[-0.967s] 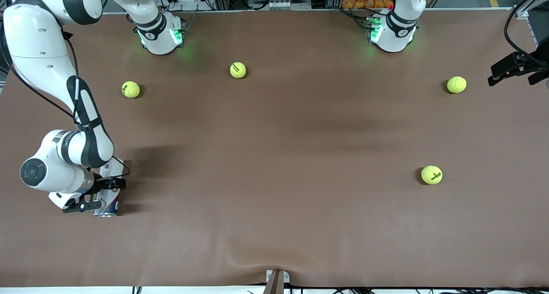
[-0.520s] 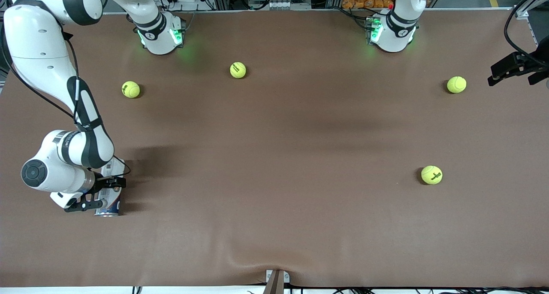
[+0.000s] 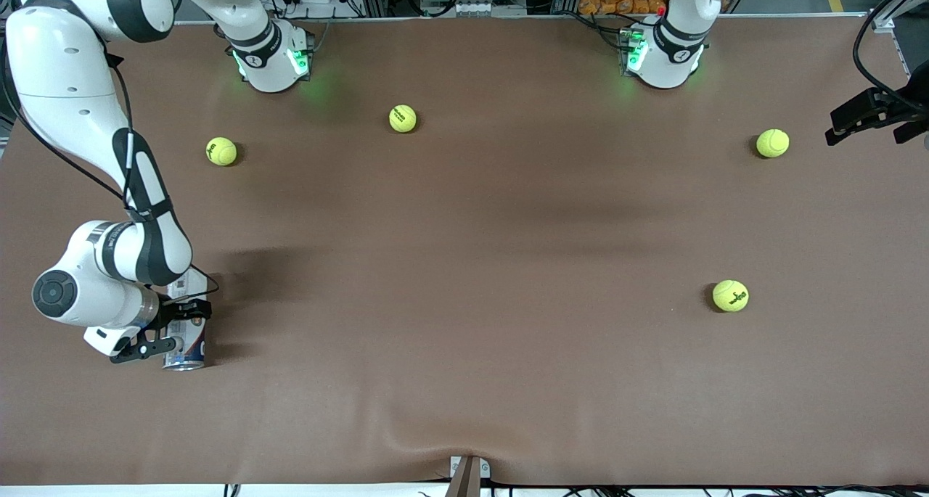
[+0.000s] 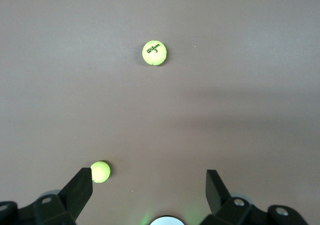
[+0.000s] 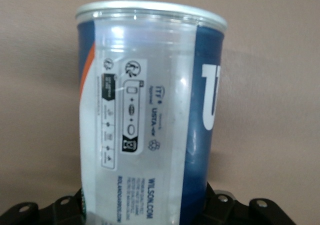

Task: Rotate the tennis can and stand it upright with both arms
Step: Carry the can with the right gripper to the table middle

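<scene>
Right gripper (image 3: 161, 330): jaws clamped across the tennis can (image 3: 186, 330), one on each side of its labelled body. The can lies on the desk (image 3: 464, 265) at the right arm's end, near the edge closest to the front camera; its silver rim points toward that camera and its other end is hidden under the wrist. In the right wrist view the can (image 5: 150, 115) fills the frame between the jaws, showing clear plastic, a white printed panel, dark blue and an orange-red strip.

Left gripper (image 4: 150, 195): jaws wide apart and holding nothing, raised over the left arm's end of the desk, where that arm waits. Under it lie a Wilson tennis ball (image 4: 154, 53) and a second ball (image 4: 100, 171).

Around the held can the brown surface is bare toward the desk's middle. The nearest ball (image 3: 221, 151) lies well apart, toward the right arm's base; another (image 3: 403, 118) lies farther from the front camera, and two more, (image 3: 772, 143) and (image 3: 730, 295), lie at the left arm's end.
</scene>
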Motion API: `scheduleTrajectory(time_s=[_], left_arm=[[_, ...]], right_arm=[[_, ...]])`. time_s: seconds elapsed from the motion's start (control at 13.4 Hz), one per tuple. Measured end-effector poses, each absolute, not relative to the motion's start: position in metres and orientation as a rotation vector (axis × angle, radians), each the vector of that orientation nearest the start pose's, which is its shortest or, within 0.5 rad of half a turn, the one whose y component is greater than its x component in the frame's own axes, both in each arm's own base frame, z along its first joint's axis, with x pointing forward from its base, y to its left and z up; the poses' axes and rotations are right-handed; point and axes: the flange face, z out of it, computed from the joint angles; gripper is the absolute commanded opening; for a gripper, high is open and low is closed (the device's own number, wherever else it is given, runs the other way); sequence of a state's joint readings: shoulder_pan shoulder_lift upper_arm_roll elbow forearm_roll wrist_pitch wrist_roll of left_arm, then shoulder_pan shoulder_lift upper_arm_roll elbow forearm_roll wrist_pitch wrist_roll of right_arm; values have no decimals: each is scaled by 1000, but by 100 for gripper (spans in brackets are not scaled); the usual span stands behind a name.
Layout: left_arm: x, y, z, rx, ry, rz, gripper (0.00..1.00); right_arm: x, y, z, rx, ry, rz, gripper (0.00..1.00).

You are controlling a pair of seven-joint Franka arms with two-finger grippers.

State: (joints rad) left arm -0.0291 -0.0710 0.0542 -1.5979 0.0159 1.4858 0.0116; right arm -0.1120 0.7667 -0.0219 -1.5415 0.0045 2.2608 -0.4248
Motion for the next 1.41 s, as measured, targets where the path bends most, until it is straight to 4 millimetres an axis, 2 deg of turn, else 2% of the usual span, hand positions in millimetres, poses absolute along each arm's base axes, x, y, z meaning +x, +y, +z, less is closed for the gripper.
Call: scheduleTrajectory(time_s=[0.15, 0.22, 0.3, 0.37, 0.45, 0.52, 0.59, 0.74, 0.89, 1.12, 1.41], left_arm=[[523, 16, 643, -3130, -22, 65, 100], [523, 16, 643, -3130, -22, 65, 100], [523, 16, 643, -3130, -22, 65, 100], [523, 16, 643, -3130, -22, 66, 100], [523, 16, 643, -3130, -21, 66, 100], [523, 16, 643, -3130, -21, 67, 100], [523, 15, 643, -3130, -21, 67, 100], [523, 16, 643, -3130, -21, 69, 100], [523, 16, 642, -3129, -21, 73, 100], [523, 15, 642, -3129, -20, 74, 100], [523, 15, 642, -3129, -20, 75, 100]], right_arm=[[700, -81, 215, -3052, -638, 117, 77], [704, -65, 234, -3008, -735, 140, 77], [708, -41, 257, -2961, -828, 157, 78], [711, -7, 278, -2911, -932, 160, 80], [712, 36, 296, -2854, -1061, 142, 81], [709, 78, 306, -2793, -1187, 121, 81], [704, 118, 309, -2730, -1290, 106, 81], [694, 175, 311, -2624, -1424, 66, 81], [688, 207, 315, -2517, -1560, 3, 81], [690, 247, 324, -2384, -1779, -212, 82], [660, 332, 305, -2235, -1997, -294, 82]])
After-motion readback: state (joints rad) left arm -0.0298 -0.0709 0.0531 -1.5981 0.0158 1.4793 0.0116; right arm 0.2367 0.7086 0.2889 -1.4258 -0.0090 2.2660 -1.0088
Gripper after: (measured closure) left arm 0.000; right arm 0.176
